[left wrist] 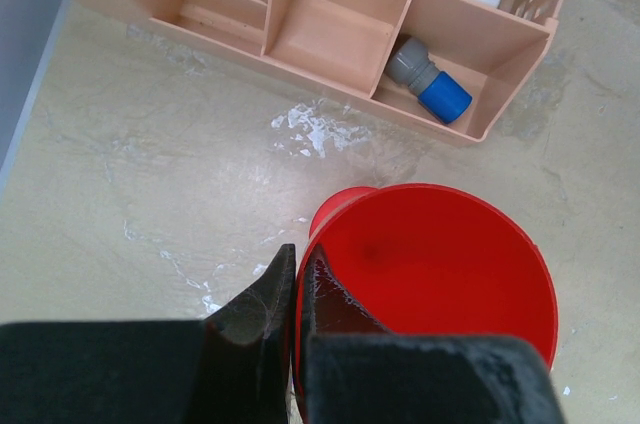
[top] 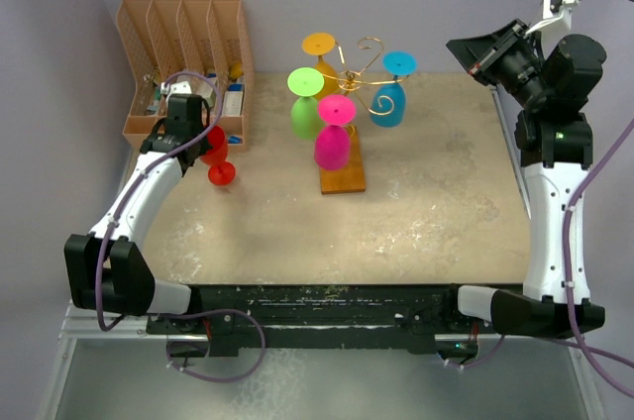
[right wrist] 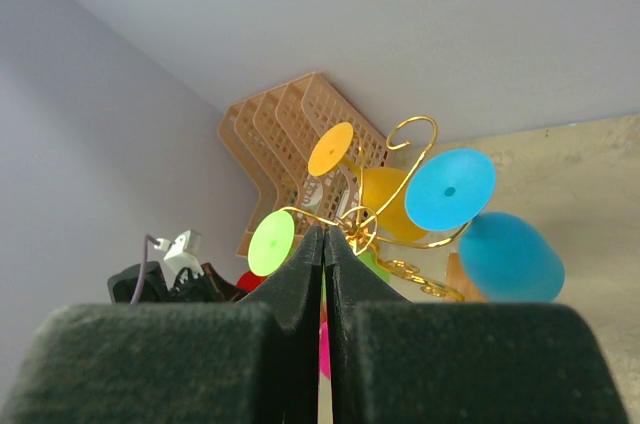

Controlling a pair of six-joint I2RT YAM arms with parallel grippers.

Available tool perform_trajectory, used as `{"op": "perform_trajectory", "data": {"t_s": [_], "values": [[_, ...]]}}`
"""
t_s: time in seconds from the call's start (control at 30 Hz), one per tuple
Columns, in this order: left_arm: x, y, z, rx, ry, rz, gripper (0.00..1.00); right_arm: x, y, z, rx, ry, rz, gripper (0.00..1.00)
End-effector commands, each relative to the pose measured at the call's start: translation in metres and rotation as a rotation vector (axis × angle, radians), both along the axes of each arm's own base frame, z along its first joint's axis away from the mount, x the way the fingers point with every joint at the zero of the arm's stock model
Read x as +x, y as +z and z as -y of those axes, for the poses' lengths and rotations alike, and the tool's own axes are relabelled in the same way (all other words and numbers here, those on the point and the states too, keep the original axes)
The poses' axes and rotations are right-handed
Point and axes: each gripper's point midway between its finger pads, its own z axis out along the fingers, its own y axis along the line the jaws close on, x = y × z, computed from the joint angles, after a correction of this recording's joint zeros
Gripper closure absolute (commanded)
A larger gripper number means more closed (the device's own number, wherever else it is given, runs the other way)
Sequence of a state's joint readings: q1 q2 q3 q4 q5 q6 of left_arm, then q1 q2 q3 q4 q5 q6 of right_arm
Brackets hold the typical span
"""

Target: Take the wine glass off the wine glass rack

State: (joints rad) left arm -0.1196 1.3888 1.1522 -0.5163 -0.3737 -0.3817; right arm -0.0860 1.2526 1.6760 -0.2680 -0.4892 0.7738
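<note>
Red wine glass (top: 215,150): clear of the wine glass rack (top: 343,174).
Left tool (left wrist: 298,256): pinching its rim.
Right tool (right wrist: 324,236): clamped together, empty.

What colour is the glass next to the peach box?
The glass is red, clearest in the left wrist view.
</note>
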Motion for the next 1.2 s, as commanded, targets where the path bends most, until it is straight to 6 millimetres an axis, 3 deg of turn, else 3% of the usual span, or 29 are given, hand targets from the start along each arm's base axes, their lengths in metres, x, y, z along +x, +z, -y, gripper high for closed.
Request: {"op": "perform_trajectory", "data": {"t_s": [0.0,0.2,0.6,0.63,0.73,0.8,0.9,1.0,1.17], "values": [[0.016,0.025,-0.001,-0.036,0.023,0.103,1.0,-0.005,0.011,-0.001,-0.021,0.014,0.063,1.0],[0.024,0.019,-0.002,-0.039,0.027,0.114,1.0,-0.01,0.011,-0.003,-0.024,0.025,0.07,1.0],[0.041,-0.003,0.001,-0.04,0.025,0.051,0.91,-0.018,0.009,-0.003,-0.04,0.023,0.076,1.0],[0.04,-0.003,0.001,-0.038,0.027,0.051,0.89,-0.018,0.009,-0.003,-0.041,0.021,0.076,1.0],[0.038,0.001,-0.002,-0.033,0.045,0.058,0.61,-0.018,0.009,-0.003,-0.04,0.022,0.077,1.0],[0.038,0.001,-0.002,-0.035,0.047,0.057,0.55,-0.019,0.009,-0.004,-0.038,0.027,0.077,1.0],[0.036,0.007,-0.003,-0.035,0.054,0.065,0.47,-0.019,0.008,-0.004,-0.04,0.025,0.073,0.96],[0.031,0.02,-0.007,-0.025,0.068,0.088,0.45,-0.02,0.007,-0.003,-0.045,0.018,0.072,0.9],[0.012,0.057,-0.013,-0.024,0.087,0.181,0.4,-0.015,0.0,-0.002,-0.029,0.013,0.035,0.69]]}}
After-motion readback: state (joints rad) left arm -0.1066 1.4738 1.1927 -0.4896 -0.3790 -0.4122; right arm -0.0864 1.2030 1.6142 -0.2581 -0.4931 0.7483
